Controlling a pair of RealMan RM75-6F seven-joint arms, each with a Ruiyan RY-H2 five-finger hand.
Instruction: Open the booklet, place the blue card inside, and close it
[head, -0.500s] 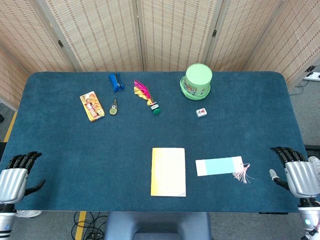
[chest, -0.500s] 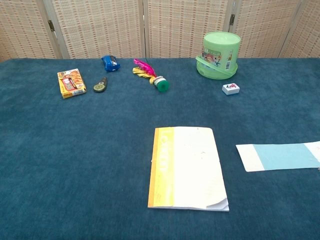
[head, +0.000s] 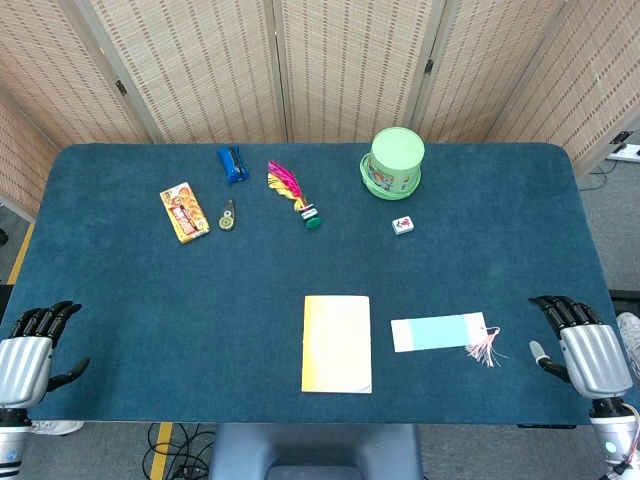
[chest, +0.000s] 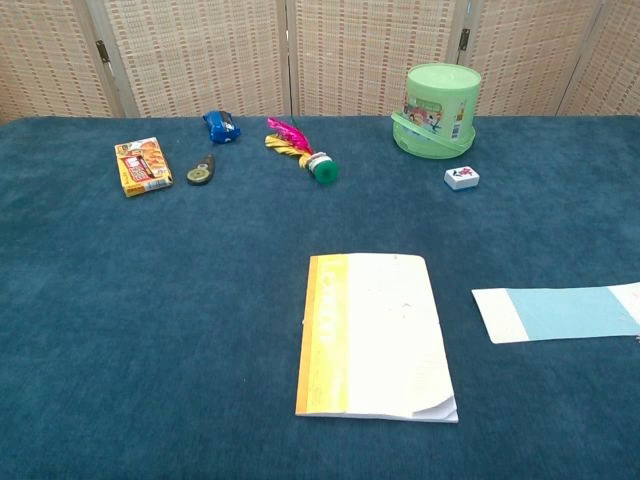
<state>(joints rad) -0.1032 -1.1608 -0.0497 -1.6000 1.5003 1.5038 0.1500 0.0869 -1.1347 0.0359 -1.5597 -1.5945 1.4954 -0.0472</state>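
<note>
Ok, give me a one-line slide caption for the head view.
Both hands, left and right, open at the table edges; closed booklet beside blue card.

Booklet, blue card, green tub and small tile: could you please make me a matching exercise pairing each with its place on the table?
Things:
1. booklet
2. blue card
3. green tub
4. small tile

Places:
A. far side of the table, close to the screen
B. near edge, lying closed, about centre
C. just nearer than the tub, on bare cloth
D. near edge, closest to the right hand, pink tassel at one end

Pairs: 1-B, 2-D, 3-A, 4-C
</note>
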